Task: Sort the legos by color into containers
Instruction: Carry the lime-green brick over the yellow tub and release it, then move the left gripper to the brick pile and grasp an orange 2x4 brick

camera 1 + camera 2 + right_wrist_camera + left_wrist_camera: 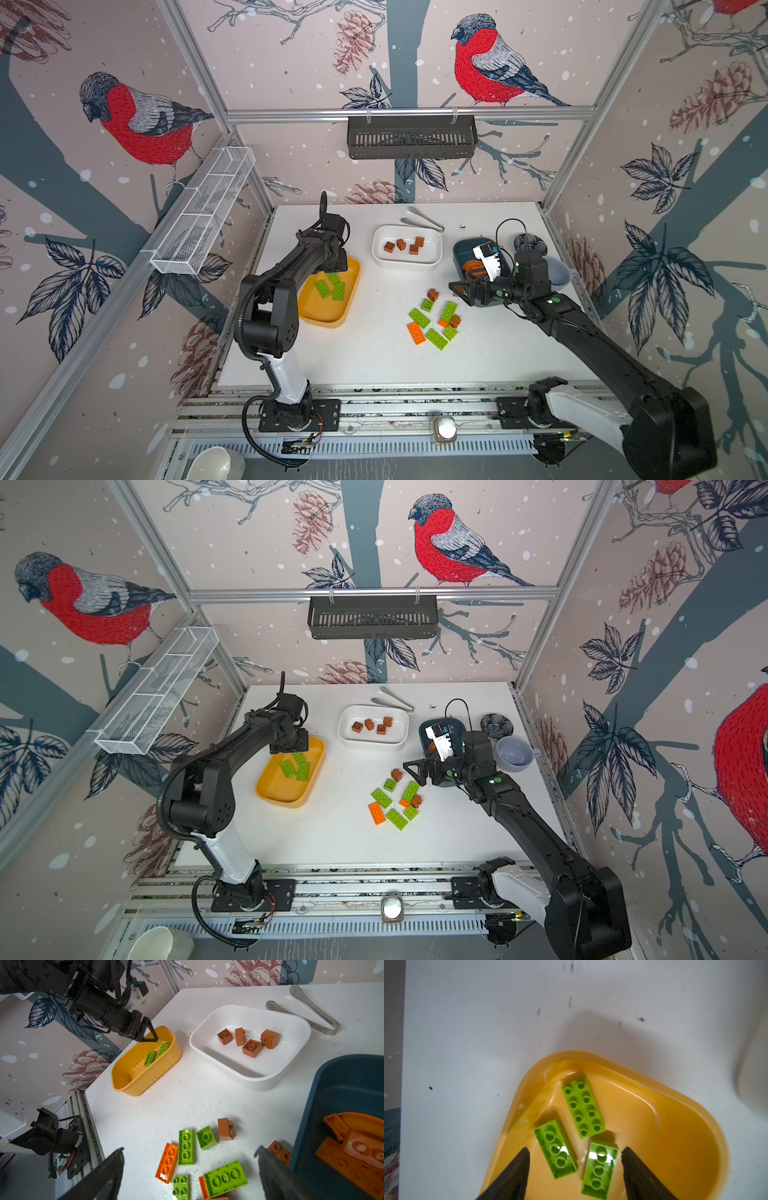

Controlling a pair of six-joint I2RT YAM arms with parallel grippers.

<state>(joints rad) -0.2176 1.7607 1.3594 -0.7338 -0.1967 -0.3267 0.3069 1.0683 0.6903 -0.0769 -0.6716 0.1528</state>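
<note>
My left gripper (pixel 575 1149) hangs open over the far end of the mustard yellow container (pixel 654 1088). Three lime green legos (pixel 583 1107) lie in that tub; all rest below the spread jaws, free of both. The white container (pixel 407 262) holds several brown cubes (pixel 249 1041). The dark teal container (pixel 332 1088) holds orange pieces (pixel 353 1147). My right gripper (pixel 189 1148) is open and empty above a loose pile of green, orange and brown legos (pixel 436 322) beside the teal tub. In both top views the left gripper (pixel 330 270) (pixel 291 746) is partly hidden by its wrist.
Metal tongs (pixel 422 218) lie behind the white tub. A grey mug (pixel 557 270) and a small dark flower-patterned dish (pixel 528 243) stand at the table's right edge. A black basket (pixel 411 137) hangs on the back wall, a white wire basket (pixel 203 216) on the left.
</note>
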